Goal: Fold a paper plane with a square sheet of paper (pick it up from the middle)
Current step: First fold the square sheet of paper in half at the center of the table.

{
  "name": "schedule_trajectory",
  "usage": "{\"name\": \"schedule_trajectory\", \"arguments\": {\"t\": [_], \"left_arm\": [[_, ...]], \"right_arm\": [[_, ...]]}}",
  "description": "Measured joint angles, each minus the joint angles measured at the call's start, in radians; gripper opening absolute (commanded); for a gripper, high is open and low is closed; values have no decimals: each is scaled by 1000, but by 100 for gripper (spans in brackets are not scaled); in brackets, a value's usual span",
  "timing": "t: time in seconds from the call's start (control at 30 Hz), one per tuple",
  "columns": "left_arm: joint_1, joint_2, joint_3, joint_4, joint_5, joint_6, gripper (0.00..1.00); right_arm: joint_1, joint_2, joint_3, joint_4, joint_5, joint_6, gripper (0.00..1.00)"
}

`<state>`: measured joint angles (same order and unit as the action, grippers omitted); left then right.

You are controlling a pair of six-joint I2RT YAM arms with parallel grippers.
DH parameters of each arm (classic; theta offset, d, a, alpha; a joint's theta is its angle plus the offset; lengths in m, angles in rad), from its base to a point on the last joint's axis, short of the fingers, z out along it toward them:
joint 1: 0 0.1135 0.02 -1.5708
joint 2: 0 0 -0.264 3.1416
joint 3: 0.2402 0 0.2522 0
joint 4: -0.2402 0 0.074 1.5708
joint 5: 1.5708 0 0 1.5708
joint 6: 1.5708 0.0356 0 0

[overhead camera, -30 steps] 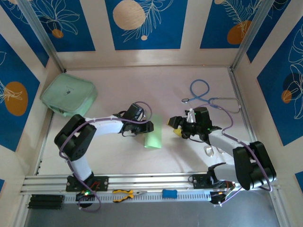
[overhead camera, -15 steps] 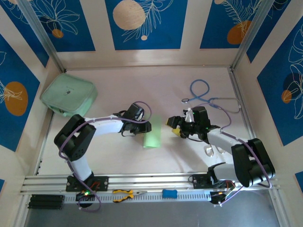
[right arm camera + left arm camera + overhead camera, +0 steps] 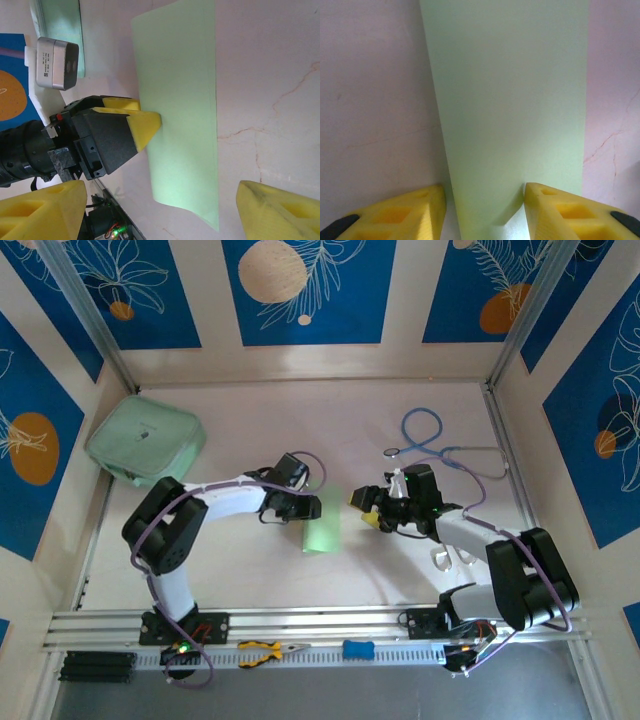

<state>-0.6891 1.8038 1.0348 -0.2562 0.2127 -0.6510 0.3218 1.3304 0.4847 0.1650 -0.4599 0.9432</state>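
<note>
Left gripper (image 3: 312, 508) of mine sits just left of centre on the pale pink table (image 3: 250, 570). It is well apart from a thick mint-green zip pouch (image 3: 145, 443) in the far left corner. Its yellow fingers (image 3: 395, 215) are parted, tips down at the left edge of a thin light-green sheet of paper (image 3: 323, 528) that is folded into a long narrow strip. In my left wrist view, one finger stands over bare table just beside the sheet of paper and the other overlaps it. I cannot tell whether either presses on it.

The strip lies flat in the middle of the table, between my two grippers. To its right is my right gripper (image 3: 364, 509), near the strip but apart from it. Its yellow fingers (image 3: 280, 215) are spread wide and hold nothing. Further right, toward the back, a blue and grey stethoscope (image 3: 440, 452) lies looped on the table.
</note>
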Motion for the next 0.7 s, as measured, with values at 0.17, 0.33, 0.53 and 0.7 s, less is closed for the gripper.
{"name": "schedule_trajectory", "arguments": {"t": [0.17, 0.33, 0.53, 0.7], "left_arm": [[0, 13, 23, -30, 0, 15, 49], [0, 32, 58, -77, -1, 34, 50], [0, 43, 79, -105, -5, 56, 51], [0, 53, 96, -127, -5, 65, 52]], "right_arm": [[0, 2, 0, -1, 0, 0, 79], [0, 3, 0, -1, 0, 0, 79], [0, 3, 0, -2, 4, 0, 79], [0, 4, 0, -2, 7, -4, 79]]}}
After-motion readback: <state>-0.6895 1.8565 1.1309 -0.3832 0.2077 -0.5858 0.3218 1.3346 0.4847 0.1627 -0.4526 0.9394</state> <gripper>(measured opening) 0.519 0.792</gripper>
